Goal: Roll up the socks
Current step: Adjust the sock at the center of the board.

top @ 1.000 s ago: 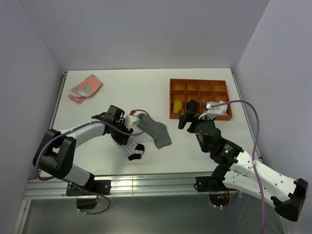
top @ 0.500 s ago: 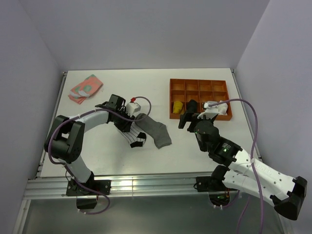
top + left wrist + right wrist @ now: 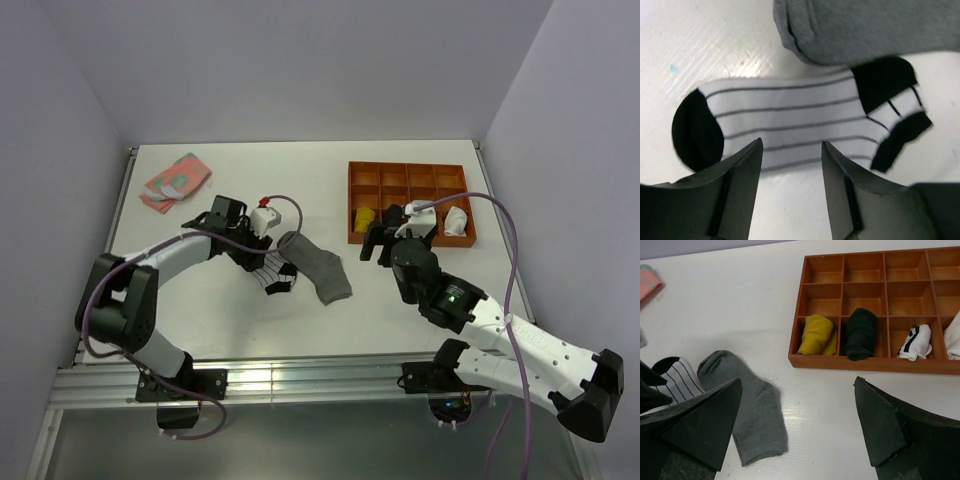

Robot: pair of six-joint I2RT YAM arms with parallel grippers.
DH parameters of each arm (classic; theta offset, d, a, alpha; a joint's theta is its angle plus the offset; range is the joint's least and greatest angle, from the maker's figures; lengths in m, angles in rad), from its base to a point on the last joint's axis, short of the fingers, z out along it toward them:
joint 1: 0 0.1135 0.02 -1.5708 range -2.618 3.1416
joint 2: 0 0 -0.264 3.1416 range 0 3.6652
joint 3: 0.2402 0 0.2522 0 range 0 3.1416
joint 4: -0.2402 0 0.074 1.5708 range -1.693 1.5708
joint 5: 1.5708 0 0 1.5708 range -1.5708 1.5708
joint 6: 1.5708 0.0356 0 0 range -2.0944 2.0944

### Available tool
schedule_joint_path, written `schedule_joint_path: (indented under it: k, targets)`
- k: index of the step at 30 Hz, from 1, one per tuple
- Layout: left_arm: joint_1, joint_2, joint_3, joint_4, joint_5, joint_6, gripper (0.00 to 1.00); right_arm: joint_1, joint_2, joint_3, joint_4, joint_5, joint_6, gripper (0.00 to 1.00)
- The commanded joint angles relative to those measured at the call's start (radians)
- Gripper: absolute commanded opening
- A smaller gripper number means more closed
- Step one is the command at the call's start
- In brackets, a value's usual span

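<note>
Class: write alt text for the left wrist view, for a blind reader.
A white striped sock with black toe, heel and cuff lies flat on the table, a grey sock against its upper edge. The open left gripper hovers above it.

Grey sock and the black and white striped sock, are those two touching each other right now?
Touching. The left wrist view shows the grey sock lying against the upper edge of the striped sock, overlapping part of its black heel patch.

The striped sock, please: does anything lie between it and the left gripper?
Nothing visible does. The open left gripper hangs right over the middle of the striped sock; the grey sock only overlaps its heel end, beyond the fingers.
</note>
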Motion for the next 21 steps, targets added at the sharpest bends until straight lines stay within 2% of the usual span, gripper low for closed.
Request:
schedule_joint_path:
  k: [1, 3, 7, 12, 21]
  targets:
    - [-0.004, -0.158, -0.035, 0.015, 0.031, 0.05, 0.57, 0.0, 0.022, 0.024, 0.025, 0.011, 0.004, 1.0]
    - [-0.02, -0.2, -0.057, 0.015, 0.025, 0.056, 0.58, 0.0, 0.023, 0.025, 0.021, 0.009, 0.011, 1.0]
    - [-0.155, -0.277, -0.112, 0.039, -0.009, 0.033, 0.59, 0.001, 0.007, 0.013, 0.025, 0.006, 0.025, 1.0]
    - [-0.275, -0.266, -0.166, 0.113, -0.05, -0.006, 0.58, 0.001, 0.0, 0.007, 0.011, 0.006, 0.047, 1.0]
    - [-0.29, -0.216, -0.184, 0.189, -0.072, -0.091, 0.57, 0.001, -0.007, -0.001, 0.0, 0.009, 0.057, 1.0]
